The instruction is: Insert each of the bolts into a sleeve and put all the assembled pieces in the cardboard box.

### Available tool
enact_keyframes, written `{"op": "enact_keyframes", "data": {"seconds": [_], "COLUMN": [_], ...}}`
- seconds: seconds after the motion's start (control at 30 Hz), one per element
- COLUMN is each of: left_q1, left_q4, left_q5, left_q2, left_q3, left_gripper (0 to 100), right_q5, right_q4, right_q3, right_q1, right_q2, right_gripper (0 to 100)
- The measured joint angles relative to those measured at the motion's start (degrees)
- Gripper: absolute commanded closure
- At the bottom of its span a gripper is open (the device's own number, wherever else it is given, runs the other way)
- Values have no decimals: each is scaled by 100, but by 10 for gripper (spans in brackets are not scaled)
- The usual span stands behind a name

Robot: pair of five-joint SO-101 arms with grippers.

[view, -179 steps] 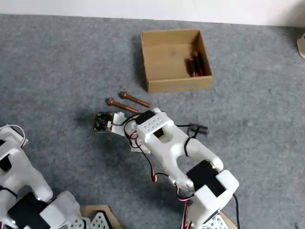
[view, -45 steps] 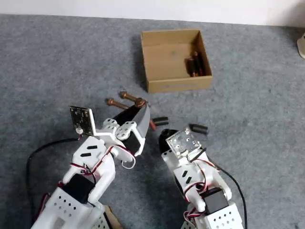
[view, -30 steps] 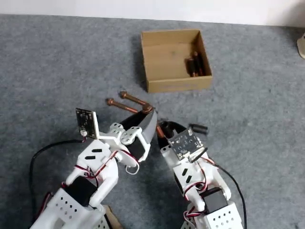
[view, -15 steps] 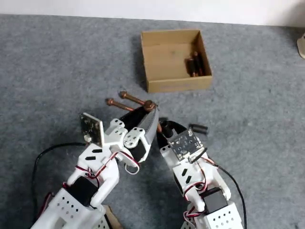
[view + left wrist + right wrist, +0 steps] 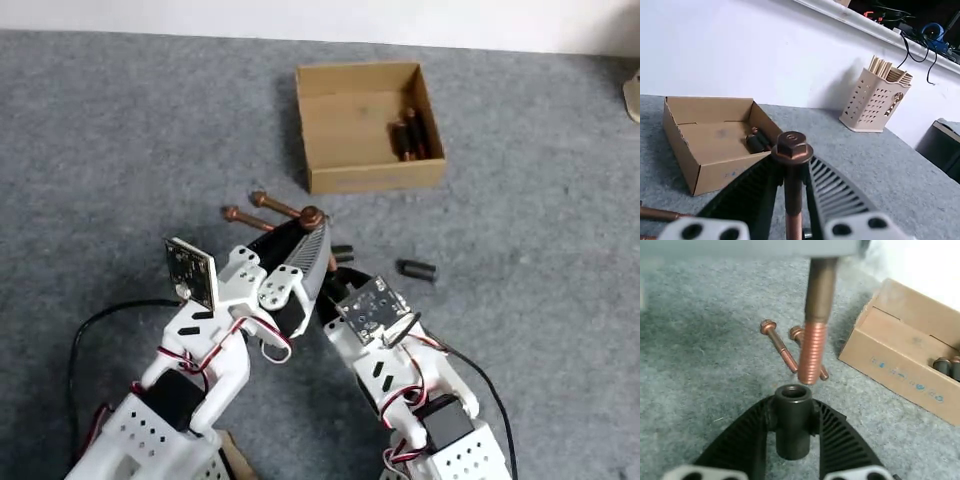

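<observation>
Left tool [image 5: 792, 167], gripping a bolt [image 5: 792, 145], has moved over the right tool [image 5: 792, 409], clamped on a sleeve [image 5: 791, 426]. The bolt tip now hangs just above the bore, so insertion can likely proceed.

Copper bolt [image 5: 812, 355], black sleeve [image 5: 791, 427], brown cardboard box [image 5: 375, 178], grey table [image 5: 120, 130].

Left arm [image 5: 190, 370] and right arm [image 5: 410, 385]: white shells, black servos, red-black wires, ribbed dark fingers [image 5: 835, 192], 2 camera boards [image 5: 190, 272].
</observation>
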Motion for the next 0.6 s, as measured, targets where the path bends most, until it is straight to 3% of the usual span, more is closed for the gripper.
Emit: {"op": "enact_keyframes", "data": {"seconds": [0.6], "left_q1": [-237], "left_q4": [0], "left_q5": [0], "left_q2": [0], "left_q3": [237], "left_gripper": [995], "right_q5": [0], "right_q4": [9], "right_q3": [0], "right_q1": [132], "right_q2": [0], "right_gripper": [993]}}
